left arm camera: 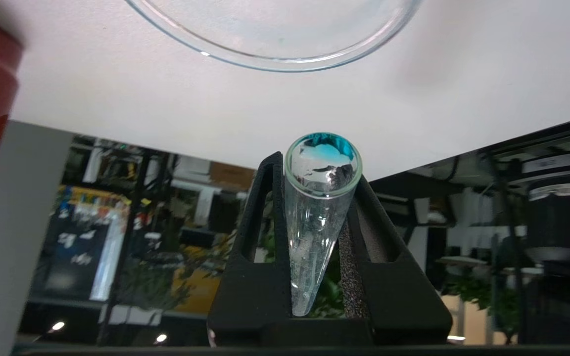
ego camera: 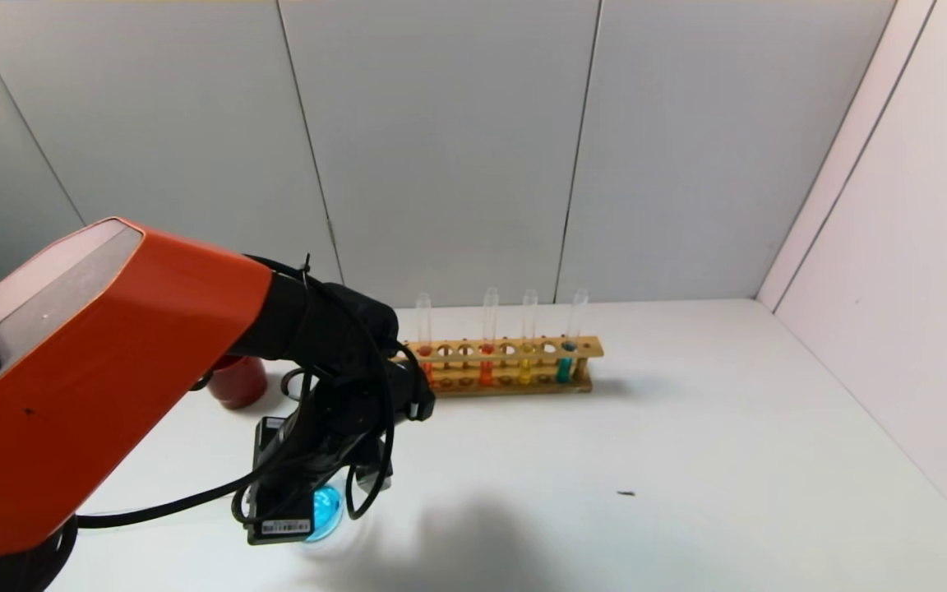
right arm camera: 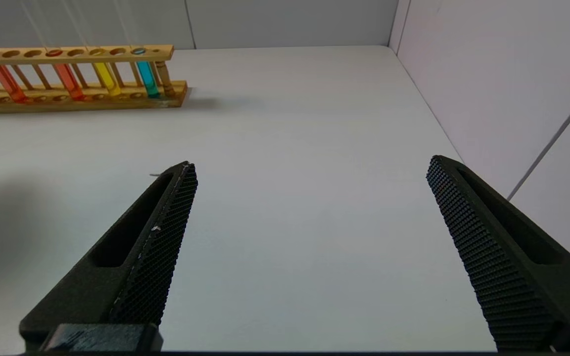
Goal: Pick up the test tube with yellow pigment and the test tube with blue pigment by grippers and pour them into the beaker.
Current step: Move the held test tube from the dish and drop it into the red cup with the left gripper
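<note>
blue liquid sits in the beaker (ego camera: 327,511), low on the white surface (ego camera: 687,460) at about 7 o'clock in the head view, partly hidden under the left pincer (ego camera: 334,460). the left pincer is closed on the test tube with blue pigment (left arm camera: 317,217). in the left wrist view the tube is squeezed between the two black fingers (left arm camera: 265,212), and its open mouth points toward the beaker's round glass rim (left arm camera: 275,64). the tube looks almost empty, with only a little blue by its mouth. the mouth and the beaker rim are near each other but not touching in that view

the dark red cup (ego camera: 237,382) stands on the surface at about 9 o'clock, behind the left arm

the wooden rack (ego camera: 506,362) stands at the back near 12 o'clock. it holds a few tubes: orange-red ones, a yellow tube (ego camera: 526,362) and a teal-blue tube (ego camera: 565,362) at its right end. i cannot tell which yellow tube is the test tube with yellow pigment, but one stands upright in the rack just left of the teal-blue one

the right pincer (right arm camera: 309,257) shows only in its own wrist view. its two fingers are spread wide apart with nothing between them, above bare surface, well apart from the rack

a tiny dark speck (ego camera: 626,493) lies on the surface at about 5 o'clock
</note>
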Controlling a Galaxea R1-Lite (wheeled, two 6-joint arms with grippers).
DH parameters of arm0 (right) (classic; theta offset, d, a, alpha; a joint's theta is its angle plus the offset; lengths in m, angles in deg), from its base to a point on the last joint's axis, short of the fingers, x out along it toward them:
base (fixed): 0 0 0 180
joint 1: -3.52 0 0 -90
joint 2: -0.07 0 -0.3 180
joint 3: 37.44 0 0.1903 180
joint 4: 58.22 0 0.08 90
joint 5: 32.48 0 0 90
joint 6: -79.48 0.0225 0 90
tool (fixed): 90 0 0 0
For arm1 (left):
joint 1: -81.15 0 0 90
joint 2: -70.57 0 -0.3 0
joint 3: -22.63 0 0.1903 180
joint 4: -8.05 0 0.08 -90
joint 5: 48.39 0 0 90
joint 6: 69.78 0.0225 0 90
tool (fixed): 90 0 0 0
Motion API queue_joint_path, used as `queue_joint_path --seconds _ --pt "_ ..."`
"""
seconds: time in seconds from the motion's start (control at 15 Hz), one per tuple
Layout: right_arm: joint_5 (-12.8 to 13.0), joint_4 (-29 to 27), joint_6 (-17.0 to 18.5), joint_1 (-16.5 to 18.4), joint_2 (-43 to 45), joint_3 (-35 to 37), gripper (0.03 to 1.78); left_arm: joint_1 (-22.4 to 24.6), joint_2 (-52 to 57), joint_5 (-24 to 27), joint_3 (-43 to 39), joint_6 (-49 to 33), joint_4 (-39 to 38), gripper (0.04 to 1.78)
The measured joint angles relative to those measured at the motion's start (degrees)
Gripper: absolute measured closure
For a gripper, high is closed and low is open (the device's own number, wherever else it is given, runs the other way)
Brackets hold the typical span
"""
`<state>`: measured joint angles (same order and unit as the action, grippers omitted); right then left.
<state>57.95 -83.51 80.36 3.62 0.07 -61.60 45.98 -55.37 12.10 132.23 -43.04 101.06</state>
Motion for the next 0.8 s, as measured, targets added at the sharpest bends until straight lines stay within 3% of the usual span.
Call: queue_joint_path --seconds 0.13,0.4,0.8 --pt "0.0 0.0 0.0 0.0 0.0 0.0 0.11 0.1 1.4 3.1 0.0 -4.8 -0.1 1.5" --pt "0.0 0.0 0.0 0.0 0.0 0.0 0.11 0.6 7.4 4.3 -0.5 -16.1 -1.1 1.5" --pt "0.0 0.0 0.0 0.0 0.0 0.0 0.11 5.0 19.5 4.4 -2.4 -21.4 -8.0 1.5"
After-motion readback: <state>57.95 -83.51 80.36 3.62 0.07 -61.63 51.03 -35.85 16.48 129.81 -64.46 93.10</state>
